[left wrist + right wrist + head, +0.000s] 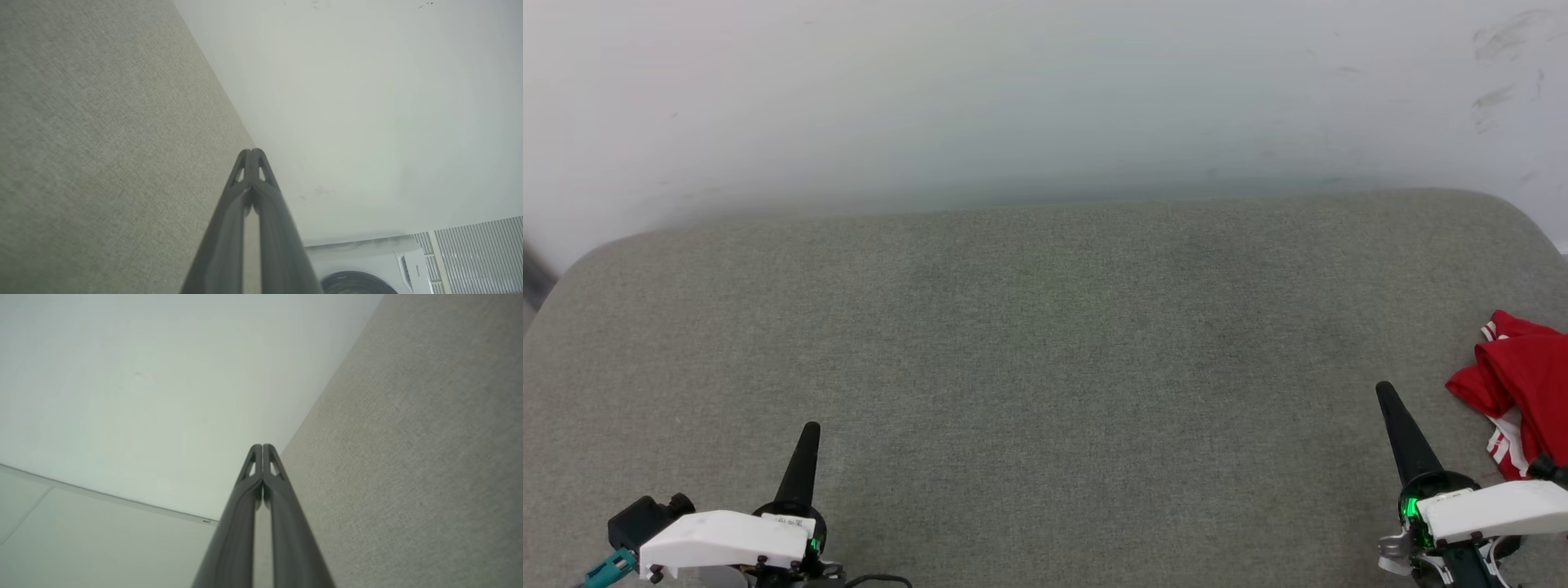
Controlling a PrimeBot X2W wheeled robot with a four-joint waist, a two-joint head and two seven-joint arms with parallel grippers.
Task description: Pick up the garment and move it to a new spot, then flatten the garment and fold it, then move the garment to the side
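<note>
While it is lying crumpled at the right edge of the head view, the red garment (1523,371) is resting on the grey fabric-covered tabletop (1045,343), and it is showing white striped trim along its upper and lower folds. The right gripper (1383,389) is sitting near it on the left, apart from the cloth. Its two dark fingers (241,526) are pressing together in the right wrist view and pinching nothing. Well apart, at the lower left, the left gripper (810,429) is pointing the same way, its fingers (220,245) likewise pressing together on nothing. A white wall (1045,98) is rising behind the tabletop, and a white washing machine (359,257) is standing beyond it in the left wrist view.
</note>
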